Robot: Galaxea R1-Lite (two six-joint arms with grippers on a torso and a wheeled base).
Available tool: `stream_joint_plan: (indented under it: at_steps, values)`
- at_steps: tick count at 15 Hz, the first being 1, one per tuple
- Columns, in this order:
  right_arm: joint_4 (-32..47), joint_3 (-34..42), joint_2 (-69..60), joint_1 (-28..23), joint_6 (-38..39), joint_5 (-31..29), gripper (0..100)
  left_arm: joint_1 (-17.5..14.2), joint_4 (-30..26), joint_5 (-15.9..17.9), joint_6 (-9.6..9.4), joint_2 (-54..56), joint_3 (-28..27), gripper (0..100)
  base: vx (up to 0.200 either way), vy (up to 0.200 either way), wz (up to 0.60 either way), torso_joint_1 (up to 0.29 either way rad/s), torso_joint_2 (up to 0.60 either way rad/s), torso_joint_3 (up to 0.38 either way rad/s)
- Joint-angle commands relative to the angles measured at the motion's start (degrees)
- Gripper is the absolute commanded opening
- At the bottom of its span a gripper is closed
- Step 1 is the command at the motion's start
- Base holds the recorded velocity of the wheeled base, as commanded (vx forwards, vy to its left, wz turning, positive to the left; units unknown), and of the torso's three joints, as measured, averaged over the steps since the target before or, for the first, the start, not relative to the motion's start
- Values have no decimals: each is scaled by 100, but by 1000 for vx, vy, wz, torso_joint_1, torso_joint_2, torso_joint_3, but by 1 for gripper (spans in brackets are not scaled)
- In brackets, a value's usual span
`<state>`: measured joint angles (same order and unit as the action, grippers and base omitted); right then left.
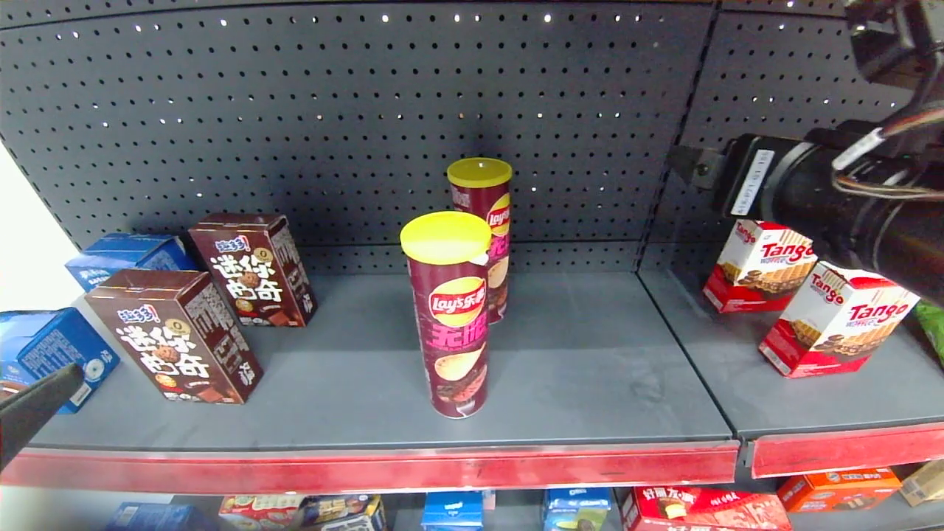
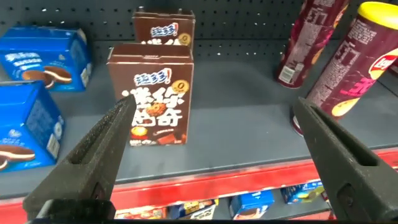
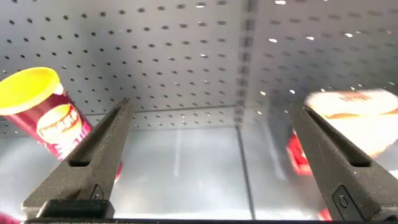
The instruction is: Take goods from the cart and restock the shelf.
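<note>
Front chip can [image 1: 451, 317] stands upright at middle of shelf [image 1: 590, 354], rear chip can [image 1: 483, 221] just behind, labels fwd for shoppers. Left gripper [image 2: 212, 106] & right gripper [image 3: 211, 106]: jaws apart, empty, facing shelf, prob. free for next cart item.

The rear maroon crisp tube with a yellow lid [image 1: 481, 199] is partly covered in the head view by the matching front tube [image 1: 451, 317]; in the left wrist view both are cut off by the upper or right edge. The rear brown cardboard biscuit box [image 2: 163, 28] is hidden below its top band by the front brown box [image 2: 152, 93]. The front blue cardboard box is clipped by the head view's left edge. The white-and-red wafer box [image 3: 348, 121] is blurred. A green item [image 1: 931, 328] is cropped beyond identifying. The assorted packets [image 1: 450, 509] lowest in the head view are cut by its bottom edge.
</note>
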<state>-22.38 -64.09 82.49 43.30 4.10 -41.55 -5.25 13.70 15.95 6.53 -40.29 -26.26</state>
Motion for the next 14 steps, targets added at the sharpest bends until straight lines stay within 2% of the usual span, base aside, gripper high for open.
stream_joint_plan:
  at_steps: [1, 3, 6, 9, 11, 13, 14]
  values:
    - [559, 757, -1403, -208, 47, -178, 100, -2, 45, 225, -3, -471, -160, 100, 0, 0, 0, 0, 0, 0]
    - [964, 1021, -1921, -384, 65, -214, 100, 7, 247, 365, -21, -752, -187, 100, 0, 0, 0, 0, 0, 0]
    - [1289, 1372, -2484, -384, 56, -635, 100, 77, 748, 453, -21, -1121, -134, 100, 0, 0, 0, 0, 0, 0]
    - [1430, 1381, -2633, -384, 91, -1084, 100, 657, 722, 453, -47, -1183, 59, 100, 0, 0, 0, 0, 0, 0]
    - [1438, 1434, -2730, -401, 91, -1260, 100, 921, 713, 453, -205, -1341, 156, 100, 0, 0, 0, 0, 0, 0]
    - [1456, 1513, -2862, -568, 91, -1321, 100, 1088, 730, 453, -267, -1552, 130, 100, 0, 0, 0, 0, 0, 0]
    - [1456, 1592, -2923, -744, 91, -1321, 100, 1343, 730, 453, -275, -1701, 86, 100, 0, 0, 0, 0, 0, 0]
